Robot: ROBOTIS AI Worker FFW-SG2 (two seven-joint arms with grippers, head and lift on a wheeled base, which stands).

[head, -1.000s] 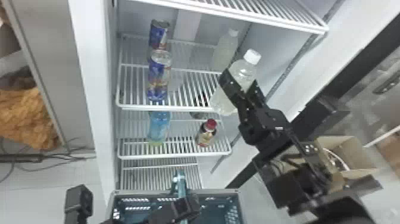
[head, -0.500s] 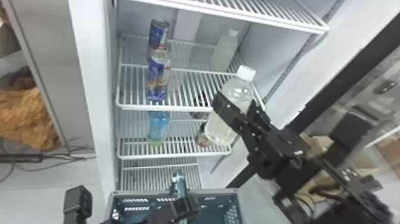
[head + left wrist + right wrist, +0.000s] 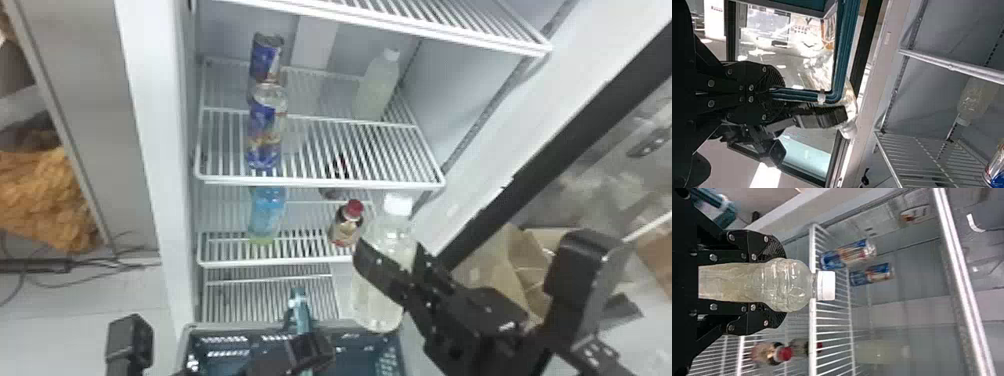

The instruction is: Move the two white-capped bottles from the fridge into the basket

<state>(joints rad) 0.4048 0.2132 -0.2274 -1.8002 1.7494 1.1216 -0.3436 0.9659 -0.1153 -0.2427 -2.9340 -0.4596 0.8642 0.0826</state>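
Head view: the black right hand (image 3: 391, 250), gripping a clear white-capped bottle (image 3: 378, 300), has lowered towards the teal plastic basket (image 3: 225, 328); placing seems near.

- Two blue cans (image 3: 265, 135), one behind the other
- A blue bottle (image 3: 267, 212) near a red-capped bottle (image 3: 346, 231)
- Orange fabric (image 3: 47, 200) near dark cables (image 3: 37, 265)
- A cardboard box (image 3: 505, 260)

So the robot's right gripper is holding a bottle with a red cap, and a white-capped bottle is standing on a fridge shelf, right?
Not quite: the bottle in the right gripper has a white cap, as the right wrist view shows. A white-capped bottle does stand on a fridge shelf.
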